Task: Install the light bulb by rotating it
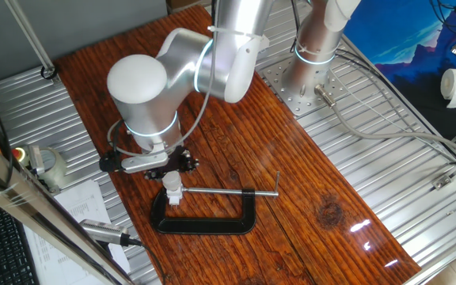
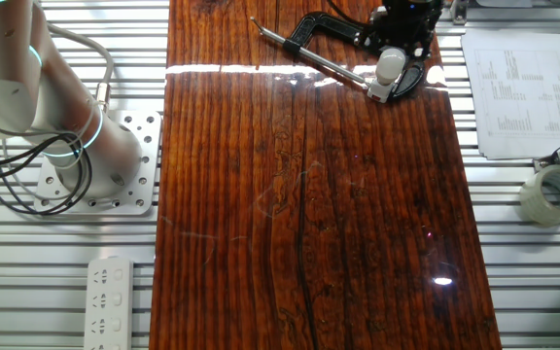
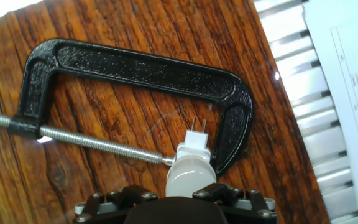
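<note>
The white frosted light bulb (image 3: 190, 177) stands in the small white socket block (image 3: 191, 149), which sits between the screw tip and the jaw of the black C-clamp (image 3: 142, 65) lying on the wooden board. My gripper (image 3: 179, 191) is right over it, its black fingers (image 3: 219, 190) wide open above the dome, not shut on the bulb. In one fixed view the bulb (image 1: 172, 188) shows just below the gripper (image 1: 169, 176). In the other fixed view the bulb (image 2: 389, 65) shows under the gripper (image 2: 395, 49).
The clamp's long threaded screw (image 3: 86, 140) sticks out to the left. A printed sheet (image 2: 518, 92) and a tape roll (image 2: 555, 192) lie beside the board. The arm's base plate (image 2: 115, 165) and a power strip (image 2: 110, 301) are on the other side.
</note>
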Motion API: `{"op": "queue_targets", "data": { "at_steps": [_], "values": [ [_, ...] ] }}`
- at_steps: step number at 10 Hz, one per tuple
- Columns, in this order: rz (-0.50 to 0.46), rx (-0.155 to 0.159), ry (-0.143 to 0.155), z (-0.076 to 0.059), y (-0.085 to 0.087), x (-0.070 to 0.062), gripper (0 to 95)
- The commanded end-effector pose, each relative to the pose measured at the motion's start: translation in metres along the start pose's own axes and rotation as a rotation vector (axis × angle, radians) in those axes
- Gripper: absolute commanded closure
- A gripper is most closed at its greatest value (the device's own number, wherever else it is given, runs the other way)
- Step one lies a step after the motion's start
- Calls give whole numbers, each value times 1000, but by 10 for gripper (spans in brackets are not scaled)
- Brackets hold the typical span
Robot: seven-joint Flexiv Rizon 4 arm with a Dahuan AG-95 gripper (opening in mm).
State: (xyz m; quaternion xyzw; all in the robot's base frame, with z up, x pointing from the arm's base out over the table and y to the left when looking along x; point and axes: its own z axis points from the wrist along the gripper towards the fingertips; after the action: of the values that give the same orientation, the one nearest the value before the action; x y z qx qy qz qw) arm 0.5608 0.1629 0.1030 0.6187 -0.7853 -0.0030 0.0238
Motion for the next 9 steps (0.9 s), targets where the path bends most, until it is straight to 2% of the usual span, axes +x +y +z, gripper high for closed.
{"op": "queue_targets", "data": {
  "at_steps": [1,4,5,6,8,9],
  "values": [
    [1,2,-2,0,-1,-1,380],
    [2,6,-6,0,-1,-1,380],
    [9,10,-8,0,-1,-1,570],
    [20,13,-8,1,-1,-1,570],
    [46,53,-17,0,-2,-2,950],
    [52,54,-17,-1,-3,-3,950]
  ]
}}
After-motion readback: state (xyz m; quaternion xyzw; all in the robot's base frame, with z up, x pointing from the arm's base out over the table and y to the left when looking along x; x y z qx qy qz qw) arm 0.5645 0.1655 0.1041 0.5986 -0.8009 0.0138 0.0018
